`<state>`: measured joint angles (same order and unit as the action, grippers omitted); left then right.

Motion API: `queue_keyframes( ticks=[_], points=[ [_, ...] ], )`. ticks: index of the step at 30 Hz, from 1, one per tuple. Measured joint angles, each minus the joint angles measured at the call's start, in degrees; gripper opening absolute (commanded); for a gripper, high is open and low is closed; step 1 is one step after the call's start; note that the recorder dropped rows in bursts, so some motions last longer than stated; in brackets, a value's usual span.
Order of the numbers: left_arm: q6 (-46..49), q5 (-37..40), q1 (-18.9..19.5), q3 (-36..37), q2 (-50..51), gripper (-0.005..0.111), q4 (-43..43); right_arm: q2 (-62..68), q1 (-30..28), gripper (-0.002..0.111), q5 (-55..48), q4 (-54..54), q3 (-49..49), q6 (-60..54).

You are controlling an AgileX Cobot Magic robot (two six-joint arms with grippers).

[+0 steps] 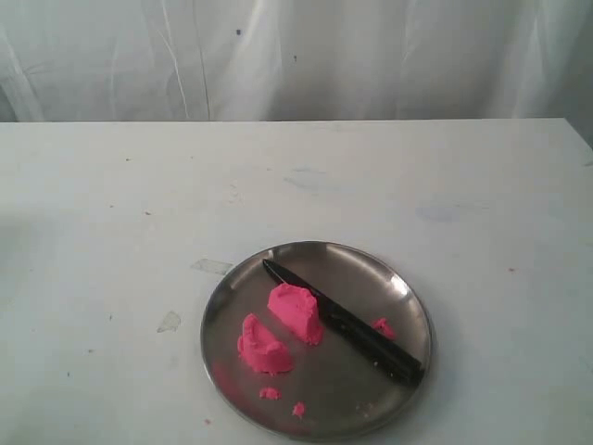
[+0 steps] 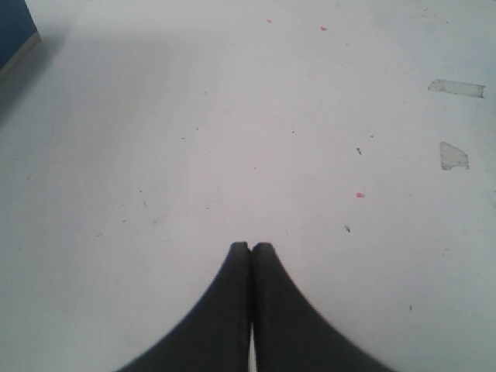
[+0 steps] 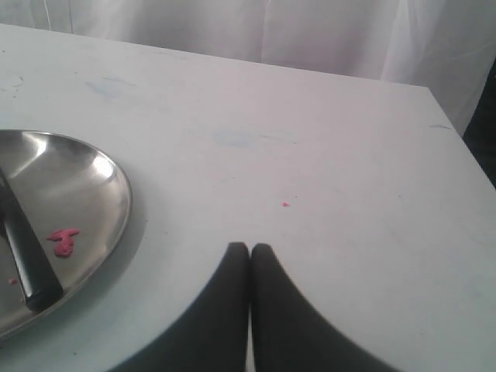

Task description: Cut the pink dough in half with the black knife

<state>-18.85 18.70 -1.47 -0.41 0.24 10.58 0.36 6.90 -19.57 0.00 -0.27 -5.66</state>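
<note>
The pink dough lies in two chunky halves on a round steel plate point(image 1: 408, 301): one half point(image 1: 296, 312) near the plate's middle, the other point(image 1: 262, 347) to its left. The black knife point(image 1: 347, 325) rests flat across the plate, right beside the middle half, tip toward the plate's far left, handle at the right rim. Its handle end point(image 3: 29, 267) shows in the right wrist view. My left gripper point(image 2: 250, 246) is shut and empty over bare table. My right gripper point(image 3: 249, 247) is shut and empty over the table beside the plate point(image 3: 116, 194). Neither gripper shows in the exterior view.
Small pink crumbs lie on the plate point(image 1: 384, 326) point(image 1: 270, 393) point(image 3: 63, 240) and on the table point(image 3: 284, 204). Two tape scraps point(image 1: 169, 322) point(image 1: 212, 267) stick to the white table left of the plate. The table's right edge point(image 3: 457, 147) and a white curtain point(image 1: 296, 56) bound the area.
</note>
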Motion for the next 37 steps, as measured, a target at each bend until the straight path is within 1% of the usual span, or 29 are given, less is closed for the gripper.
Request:
queue_keyframes(
  ticks=[3,9,12,37],
  points=[
    [0.0,0.0,0.4,0.0,0.0,0.000,-0.1,0.0,0.0,0.000,0.0,0.0,0.0,0.0],
    [0.0,0.0,4.7,0.0,0.0,0.000,-0.1,0.0,0.0,0.000,0.0,0.0,0.0,0.0],
    [0.0,0.0,5.3,0.0,0.0,0.000,-0.1,0.0,0.0,0.000,0.0,0.0,0.0,0.0],
    [0.0,0.0,5.4,0.1,0.0,0.000,-0.1,0.0,0.0,0.000,0.0,0.0,0.0,0.0]
  ],
)
